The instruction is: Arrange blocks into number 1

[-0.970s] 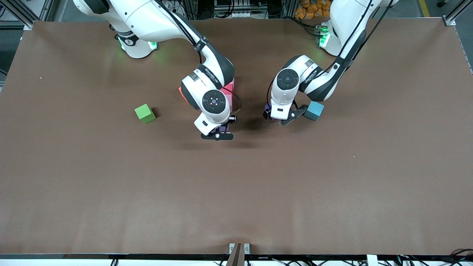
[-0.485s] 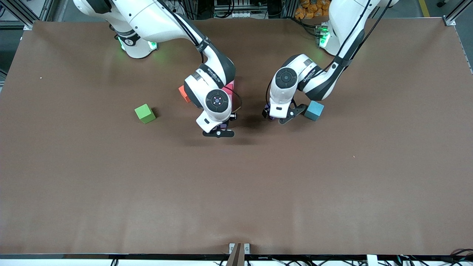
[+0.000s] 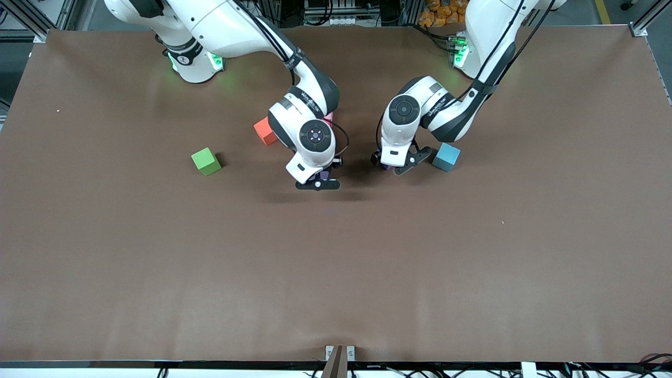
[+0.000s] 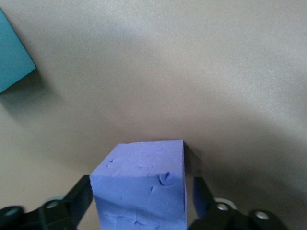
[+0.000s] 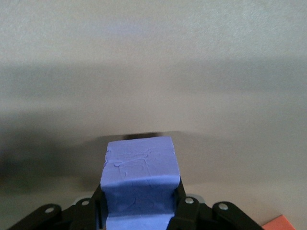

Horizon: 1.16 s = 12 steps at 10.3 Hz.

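Observation:
My right gripper (image 3: 317, 184) (image 5: 140, 203) is shut on a purple block (image 5: 140, 167) (image 3: 325, 175) and holds it just above the table, near the middle. The left gripper (image 3: 391, 167) (image 4: 142, 199) is down at the table with a second purple block (image 4: 139, 177) (image 3: 385, 167) between its fingers. The jaws are open, and a narrow gap shows on one side of the block. A sliver of a pink block (image 3: 329, 116) peeks out beside the right arm's wrist. The arm hides the rest of it.
An orange cube (image 3: 265, 131) (image 5: 284, 223) lies beside the right arm's wrist. A green cube (image 3: 206, 161) sits farther toward the right arm's end. A teal cube (image 3: 447, 157) (image 4: 12, 57) rests close beside the left gripper, toward the left arm's end.
My right gripper has carried its purple block a little toward the left arm's end, uncovering the orange cube. The left gripper's fingers have come in closer round the second purple block.

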{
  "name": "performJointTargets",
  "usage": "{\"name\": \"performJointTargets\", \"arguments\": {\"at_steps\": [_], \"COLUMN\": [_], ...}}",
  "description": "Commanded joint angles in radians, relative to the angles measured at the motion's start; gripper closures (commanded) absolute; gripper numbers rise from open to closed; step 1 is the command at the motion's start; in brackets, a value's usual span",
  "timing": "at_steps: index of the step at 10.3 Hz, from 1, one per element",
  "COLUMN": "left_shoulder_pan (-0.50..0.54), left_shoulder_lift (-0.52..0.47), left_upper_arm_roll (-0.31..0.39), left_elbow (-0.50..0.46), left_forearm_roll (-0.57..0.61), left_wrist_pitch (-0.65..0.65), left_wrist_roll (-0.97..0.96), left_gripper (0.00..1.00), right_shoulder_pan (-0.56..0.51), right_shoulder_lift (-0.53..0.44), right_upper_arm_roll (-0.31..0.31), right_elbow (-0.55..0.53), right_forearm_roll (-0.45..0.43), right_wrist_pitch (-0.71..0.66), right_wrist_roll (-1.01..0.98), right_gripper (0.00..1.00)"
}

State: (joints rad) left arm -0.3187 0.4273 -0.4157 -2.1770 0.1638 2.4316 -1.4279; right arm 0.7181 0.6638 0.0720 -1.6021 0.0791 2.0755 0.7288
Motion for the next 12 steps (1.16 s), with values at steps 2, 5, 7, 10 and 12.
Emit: {"name": "performJointTargets", "arguments": {"at_steps": [2, 5, 7, 10, 12], "left_shoulder_pan": [-0.008, -0.017, -0.014, -0.005, 0.003], "left_shoulder_lift": [-0.001, 0.024, 0.03, 0.033, 0.063], "left_upper_arm_roll": [-0.003, -0.002, -0.002, 0.006, 0.011], "left_elbow": [-0.001, 0.077, 0.149, 0.191, 0.235], "left_forearm_roll": [-0.014, -0.004, -0.004, -0.004, -0.006], "left_wrist_pitch": [0.007, -0.014, -0.093, -0.138, -0.138], "left_wrist_roll": [0.01, 0.065, 0.182, 0.317, 0.365], "left_gripper": [1.0, 1.0, 1.0, 1.0, 1.0], "right_shoulder_pan": [0.018, 0.026, 0.024, 0.017, 0.009], "right_shoulder_lift": [-0.006, -0.006, -0.004, -0.009, -0.021], "right_upper_arm_roll": [-0.006, -0.006, -0.006, -0.006, -0.011], "right_elbow": [-0.03, -0.036, -0.036, -0.033, -0.016], "right_forearm_roll": [0.018, 0.018, 0.018, 0.018, 0.018], "right_wrist_pitch": [0.017, 0.026, 0.023, 0.008, -0.015], "right_wrist_roll": [0.011, 0.012, 0.015, 0.049, 0.047], "right_gripper": [1.0, 1.0, 0.78, 0.0, 0.0]}}
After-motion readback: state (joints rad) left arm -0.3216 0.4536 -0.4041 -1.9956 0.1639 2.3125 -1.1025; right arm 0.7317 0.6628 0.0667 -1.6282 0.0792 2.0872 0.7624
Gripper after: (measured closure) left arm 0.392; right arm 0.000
